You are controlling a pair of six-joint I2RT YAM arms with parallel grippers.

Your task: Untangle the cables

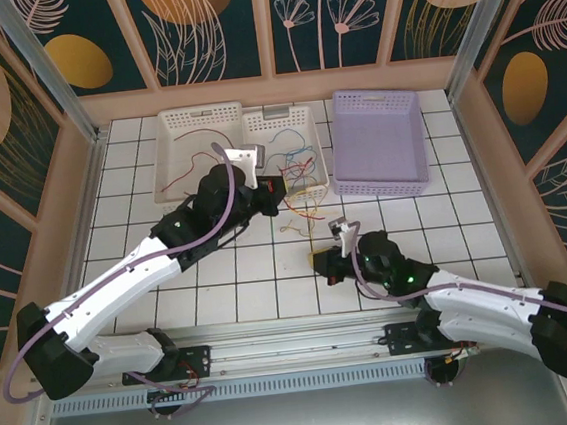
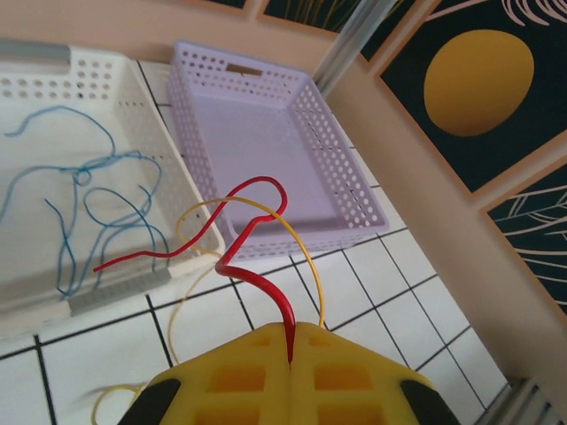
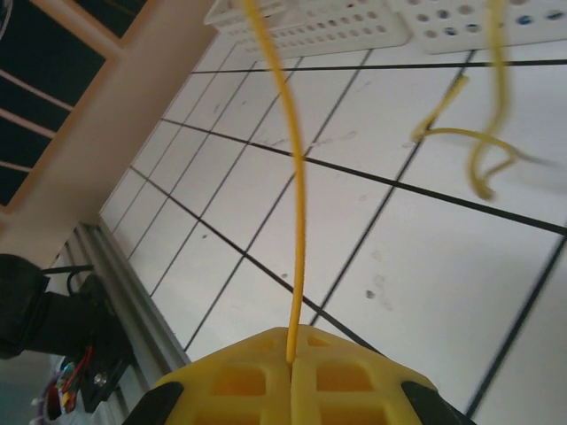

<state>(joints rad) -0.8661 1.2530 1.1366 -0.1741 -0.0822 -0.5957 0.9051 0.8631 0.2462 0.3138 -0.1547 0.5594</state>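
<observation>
Left gripper pinches the red cable, right gripper the yellow cable, each strand springing ahead from closed tips; we judge them light, limp, slippery, best gripped near ends.

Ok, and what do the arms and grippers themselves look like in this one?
The left arm and right arm have white links, black joints and a purple-grey cable looped along each. The left gripper and right gripper have yellow fingers with recessed square pockets and black corners.
</observation>
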